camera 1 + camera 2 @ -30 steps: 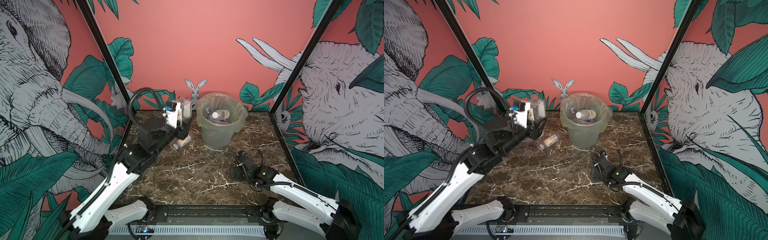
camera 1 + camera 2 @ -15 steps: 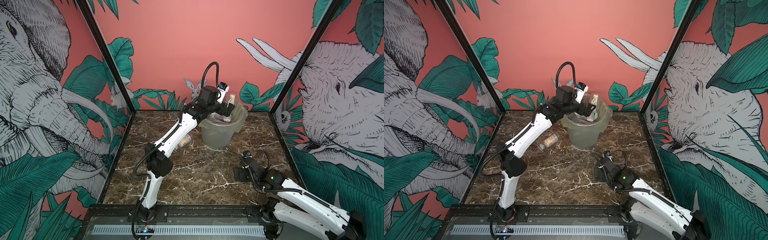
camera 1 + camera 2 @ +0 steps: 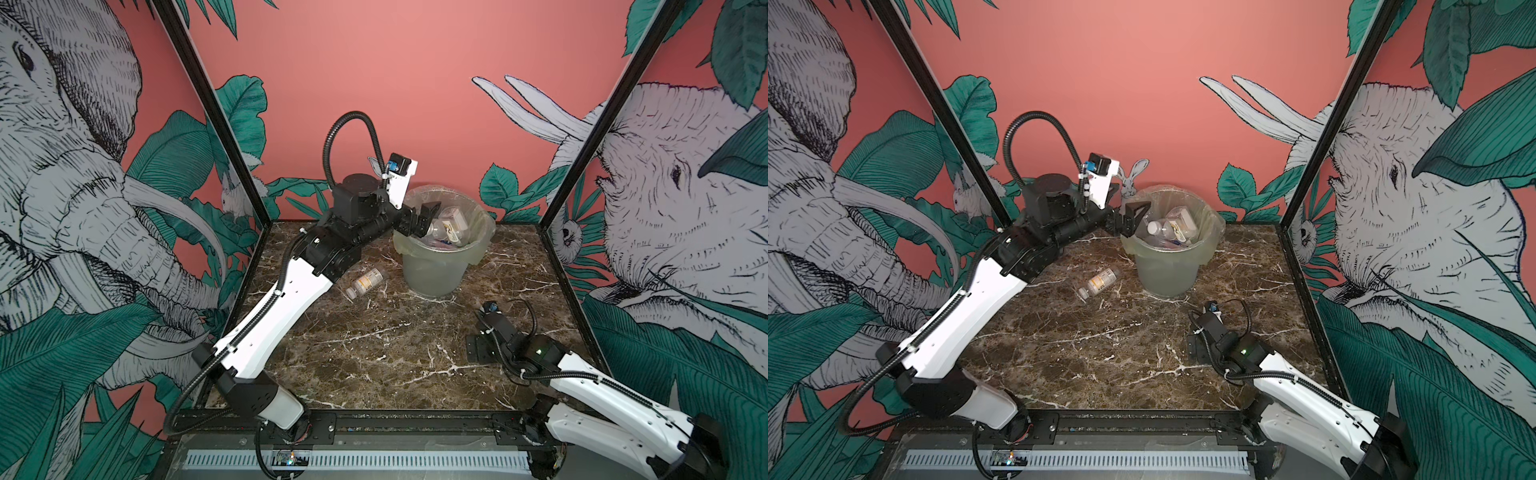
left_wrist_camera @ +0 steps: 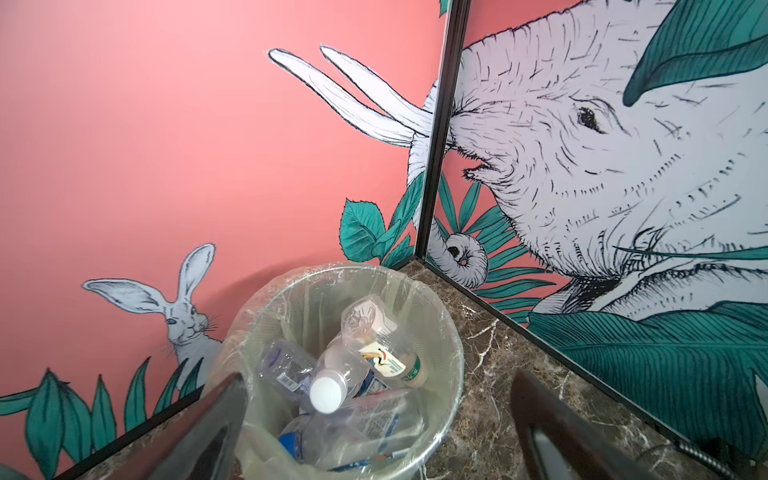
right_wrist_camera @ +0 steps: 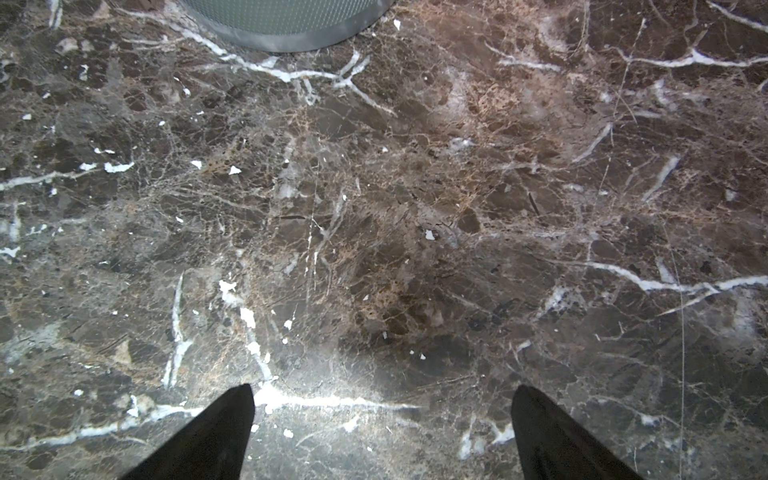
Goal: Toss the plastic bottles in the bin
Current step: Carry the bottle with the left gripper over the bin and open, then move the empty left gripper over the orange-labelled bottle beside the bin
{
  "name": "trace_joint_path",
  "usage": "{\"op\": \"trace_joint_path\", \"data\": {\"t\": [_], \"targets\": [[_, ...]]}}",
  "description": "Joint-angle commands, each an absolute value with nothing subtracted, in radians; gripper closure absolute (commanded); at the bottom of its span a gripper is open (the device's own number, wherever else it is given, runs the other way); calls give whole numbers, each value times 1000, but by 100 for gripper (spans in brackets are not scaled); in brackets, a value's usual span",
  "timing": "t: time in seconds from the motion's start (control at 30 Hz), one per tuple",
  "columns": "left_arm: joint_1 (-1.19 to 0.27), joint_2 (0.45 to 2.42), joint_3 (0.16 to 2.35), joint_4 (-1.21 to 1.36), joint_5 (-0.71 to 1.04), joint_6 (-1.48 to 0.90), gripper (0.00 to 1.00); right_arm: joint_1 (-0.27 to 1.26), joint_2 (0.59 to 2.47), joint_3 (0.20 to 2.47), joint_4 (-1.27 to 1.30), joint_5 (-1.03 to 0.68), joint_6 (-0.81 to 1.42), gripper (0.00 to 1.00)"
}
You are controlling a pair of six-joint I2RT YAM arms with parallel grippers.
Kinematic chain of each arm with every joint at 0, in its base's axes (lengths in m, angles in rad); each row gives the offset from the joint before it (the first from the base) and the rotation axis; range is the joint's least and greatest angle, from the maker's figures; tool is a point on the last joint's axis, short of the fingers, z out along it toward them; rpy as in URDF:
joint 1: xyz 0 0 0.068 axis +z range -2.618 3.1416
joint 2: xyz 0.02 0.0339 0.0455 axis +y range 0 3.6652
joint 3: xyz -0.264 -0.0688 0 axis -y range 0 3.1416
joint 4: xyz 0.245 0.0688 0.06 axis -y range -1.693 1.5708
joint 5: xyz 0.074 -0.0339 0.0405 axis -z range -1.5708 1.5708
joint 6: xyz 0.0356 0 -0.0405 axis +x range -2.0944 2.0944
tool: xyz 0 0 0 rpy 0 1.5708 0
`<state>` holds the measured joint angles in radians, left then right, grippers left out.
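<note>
The bin (image 3: pixel 440 266) (image 3: pixel 1167 274), pale grey-green with a clear liner, stands at the back of the marble table and holds several plastic bottles (image 3: pixel 446 226) (image 3: pixel 1173 226) (image 4: pixel 328 386). One more clear bottle (image 3: pixel 365 283) (image 3: pixel 1098 283) with an orange-yellow label lies on the table left of the bin. My left gripper (image 3: pixel 424 216) (image 3: pixel 1133 216) (image 4: pixel 378 382) hangs open over the bin's left rim (image 4: pixel 451 332), with nothing between its fingers. My right gripper (image 3: pixel 478 353) (image 3: pixel 1196 347) (image 5: pixel 382 390) is open and empty, low over the bare table front right of the bin.
Black frame posts and printed wall panels close in the table at the left, back and right. The bin's base (image 5: pixel 286 25) shows ahead of the right gripper. Brown marble table (image 3: pixel 374 345) stretches between the two arms.
The left gripper carried a bottle from left of the bin to above it, then opened; the bottle now lies in the bin. The right arm has barely moved.
</note>
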<state>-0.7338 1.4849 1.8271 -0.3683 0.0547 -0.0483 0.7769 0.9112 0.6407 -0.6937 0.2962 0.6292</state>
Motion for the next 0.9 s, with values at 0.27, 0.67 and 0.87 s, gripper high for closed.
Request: {"op": "trace_joint_path", "data": {"t": [0.27, 0.67, 0.87], "targets": [[-602, 1251, 1400, -400, -57, -47, 0, 779, 1031, 745, -610, 259, 600, 1], [-511, 1226, 1139, -440, -132, -96, 1, 778, 1055, 712, -600, 259, 587, 1], [-449, 1333, 1098, -409, -87, -136, 1, 778, 1060, 709, -590, 245, 597, 1]]}}
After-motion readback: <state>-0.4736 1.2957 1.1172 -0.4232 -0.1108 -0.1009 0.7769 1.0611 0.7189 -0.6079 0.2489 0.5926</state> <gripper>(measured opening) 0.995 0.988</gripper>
